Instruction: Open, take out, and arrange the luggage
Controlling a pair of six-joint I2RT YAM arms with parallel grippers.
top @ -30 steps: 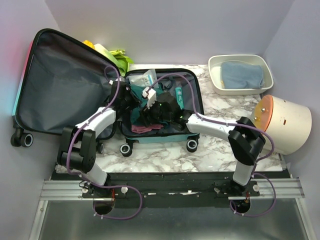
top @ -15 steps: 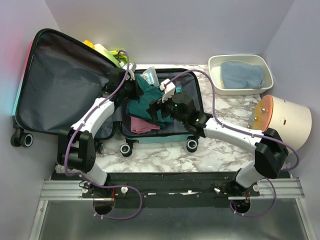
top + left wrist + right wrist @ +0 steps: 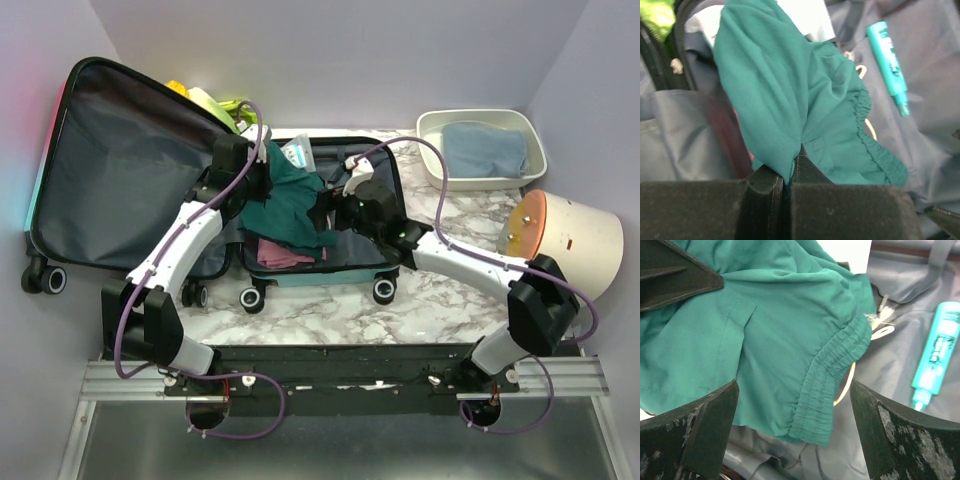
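Note:
The luggage lies open on the table, its grey-lined lid [image 3: 120,170] leaning at the left and its base [image 3: 385,262] in the middle. My left gripper [image 3: 262,172] is shut on a teal garment [image 3: 285,205] and holds it up over the base; the left wrist view shows the jaws [image 3: 787,180] pinching a fold of the cloth [image 3: 790,100]. My right gripper [image 3: 330,212] is open beside the garment. In the right wrist view its fingers [image 3: 795,430] straddle the elastic waistband [image 3: 835,375] without touching it.
A pink garment [image 3: 285,252], a white packet [image 3: 298,153] and a teal tube [image 3: 935,355] lie in the base. A white tray [image 3: 432,150] with a blue cloth sits at the back right, with a white drum with an orange lid [image 3: 565,245] to the right. Yellow-green items [image 3: 225,108] lie behind the lid.
My left gripper has risen toward the back left, pulling the teal garment up out of the clothes pile. My right gripper has shifted slightly right, beside the hanging cloth.

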